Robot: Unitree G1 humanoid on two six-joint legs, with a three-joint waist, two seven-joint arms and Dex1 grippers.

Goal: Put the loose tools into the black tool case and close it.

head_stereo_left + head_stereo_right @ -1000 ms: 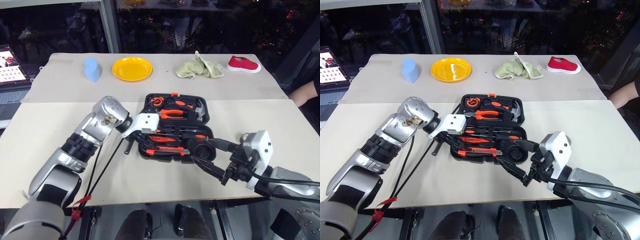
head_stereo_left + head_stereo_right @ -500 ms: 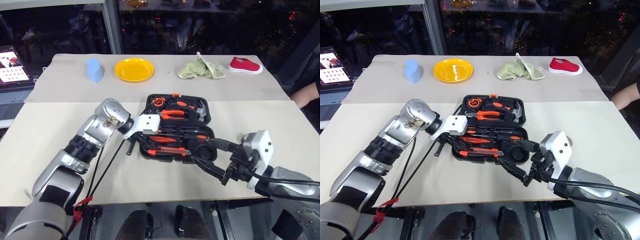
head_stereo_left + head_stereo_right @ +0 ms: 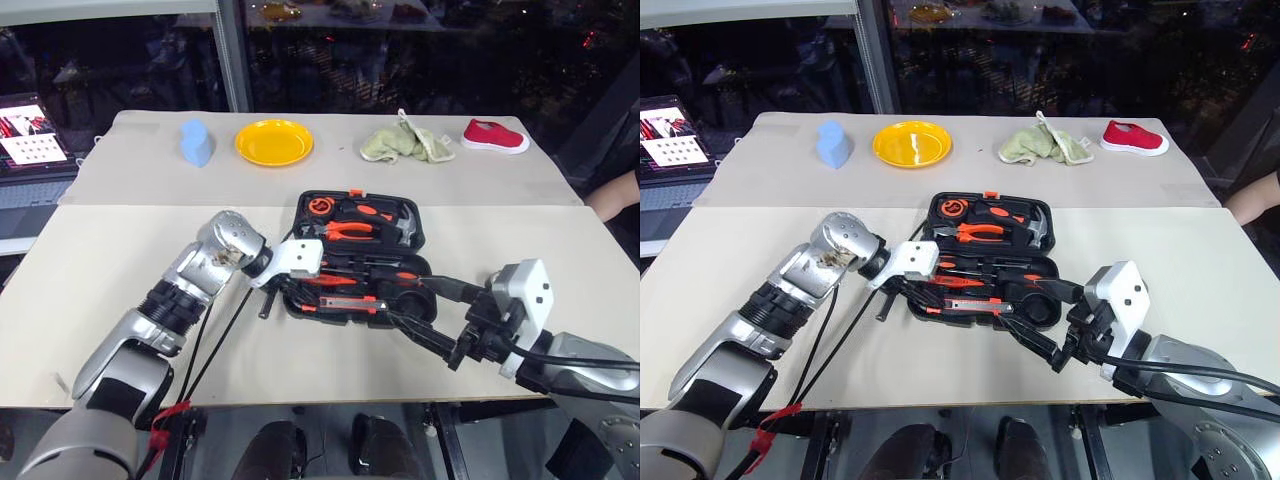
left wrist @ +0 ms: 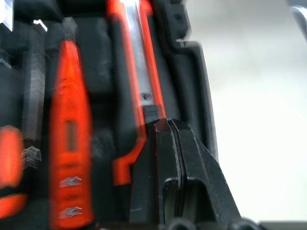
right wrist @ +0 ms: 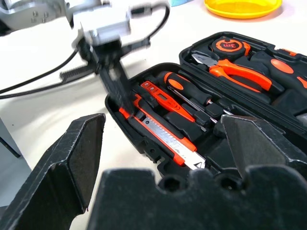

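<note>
The left end effector (image 4: 169, 125) was closed, its tips on the knife (image 5: 163, 139) inside the case (image 3: 415, 243). The right end effector (image 3: 428, 312) gaped empty beside the case.

Left hand (image 3: 287, 290) hides the black tool case's (image 3: 410, 300) near-left corner

A beige table (image 3: 120, 260) holds the open black tool case (image 3: 356, 258) centrally; blue object (image 3: 196, 143), yellow plate (image 3: 274, 142), green cloth (image 3: 404, 143) and red shoe (image 3: 494, 135) line the far edge.

free: bare table (image 3: 120, 250) left of case | blocked: left gripper (image 3: 912, 292) over tool case (image 3: 985, 262) near-left corner
</note>
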